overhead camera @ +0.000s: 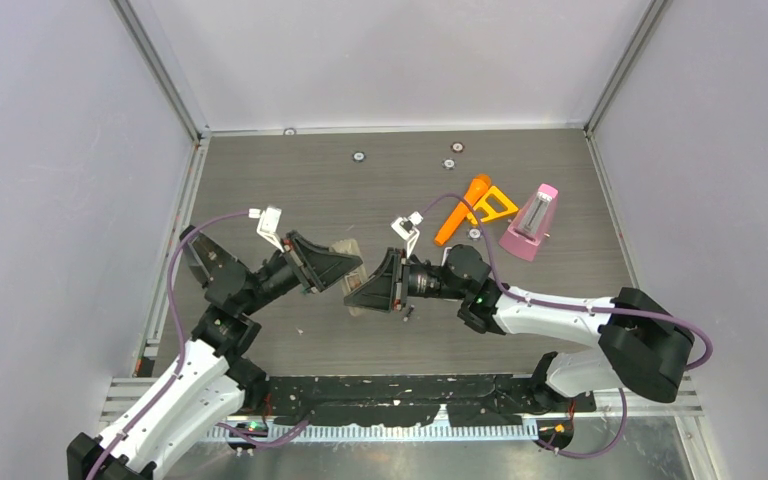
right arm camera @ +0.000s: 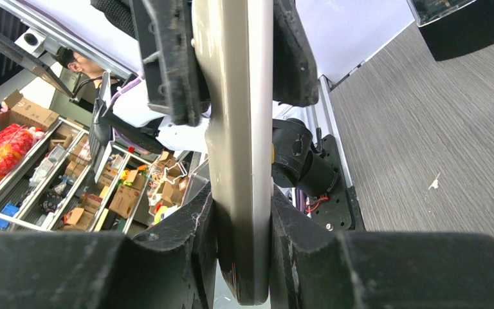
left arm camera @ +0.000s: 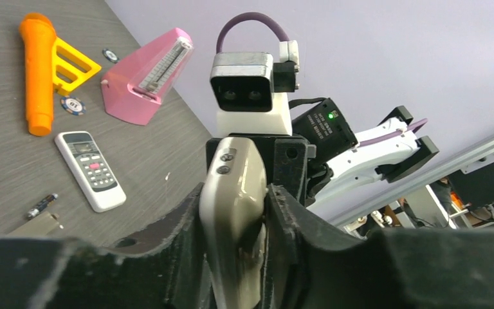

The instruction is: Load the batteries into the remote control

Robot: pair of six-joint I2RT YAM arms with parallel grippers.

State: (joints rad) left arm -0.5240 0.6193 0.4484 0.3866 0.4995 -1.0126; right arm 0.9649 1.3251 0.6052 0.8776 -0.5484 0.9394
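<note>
**Beige remote clamped at both ends above the bench**

The beige remote (left arm camera: 235, 174) is off the bench (overhead camera: 290, 170), in the air over its middle and toward the near edge. The left jaws are closed on one end and the right jaws on the other. This two-ended hold probably serves to steady it or to pass it across. No cell shows in it. One dark battery (left arm camera: 42, 206) lies on the bench near a white remote (left arm camera: 90, 170), just beside a flat beige piece (left arm camera: 38, 225), perhaps the cover.
</note>
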